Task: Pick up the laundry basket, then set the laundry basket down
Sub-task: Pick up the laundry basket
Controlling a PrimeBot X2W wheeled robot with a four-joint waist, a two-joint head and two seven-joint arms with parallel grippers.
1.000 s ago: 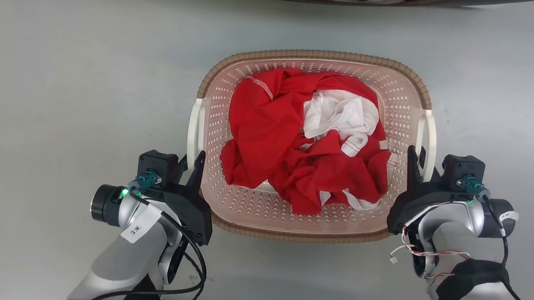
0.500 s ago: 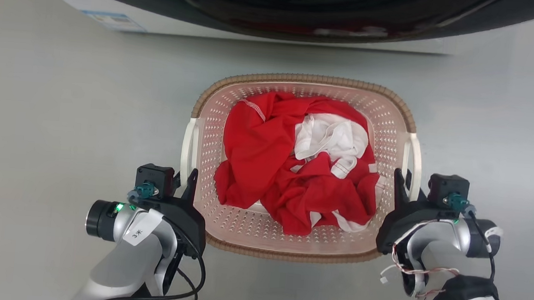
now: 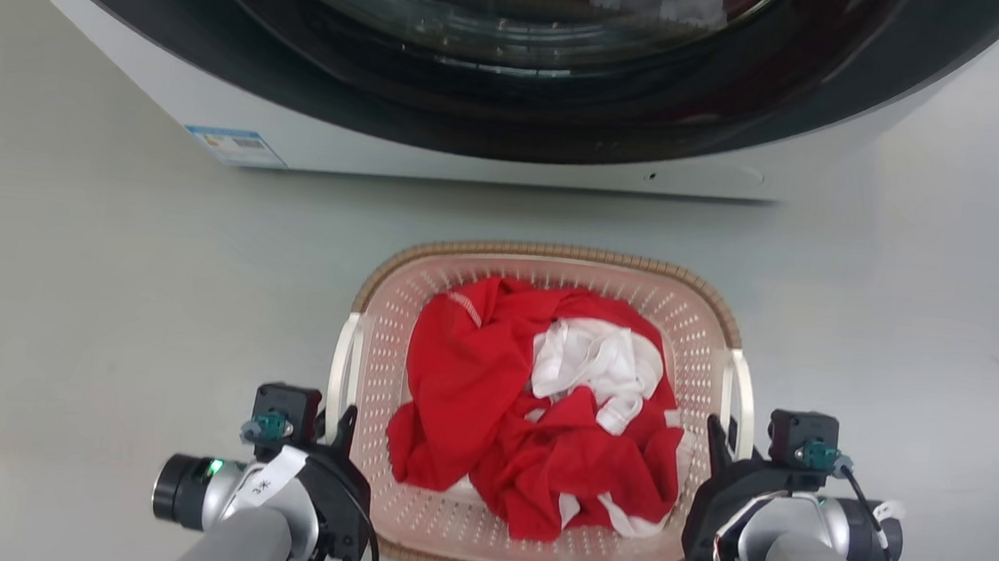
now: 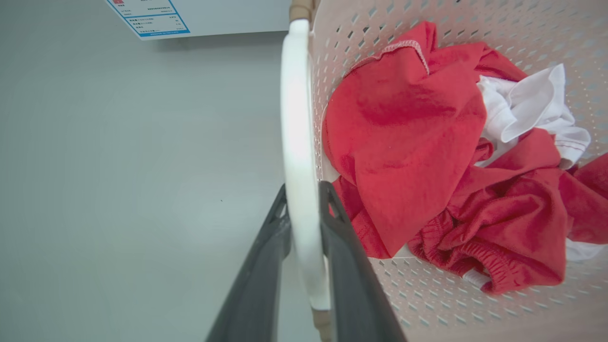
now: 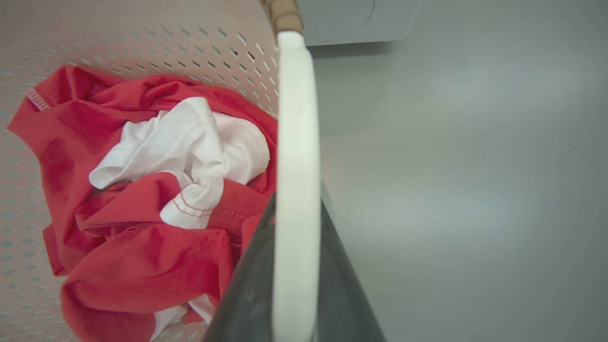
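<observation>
The laundry basket (image 3: 546, 254), cream-pink and perforated with a brown woven-look rim, is in front of me on the grey floor side of the washing machine. Red and white clothes (image 3: 534, 408) fill it. My left gripper (image 3: 339, 418) is shut on the basket's white left handle (image 4: 297, 142), a dark finger on each side of the bar. My right gripper (image 3: 722, 434) is shut on the white right handle (image 5: 294, 142) in the same way. I cannot tell whether the basket's bottom touches the floor.
A large white washing machine (image 3: 438, 155) with a dark round door (image 3: 518, 50) stands just beyond the basket. It carries a blue-edged label (image 3: 234, 144) at its lower left. Bare grey floor (image 3: 107, 285) lies on both sides.
The camera has moved: the washing machine's front has come into the picture, and the basket sits lower and looks smaller. Both grippers stay shut on the handles.
</observation>
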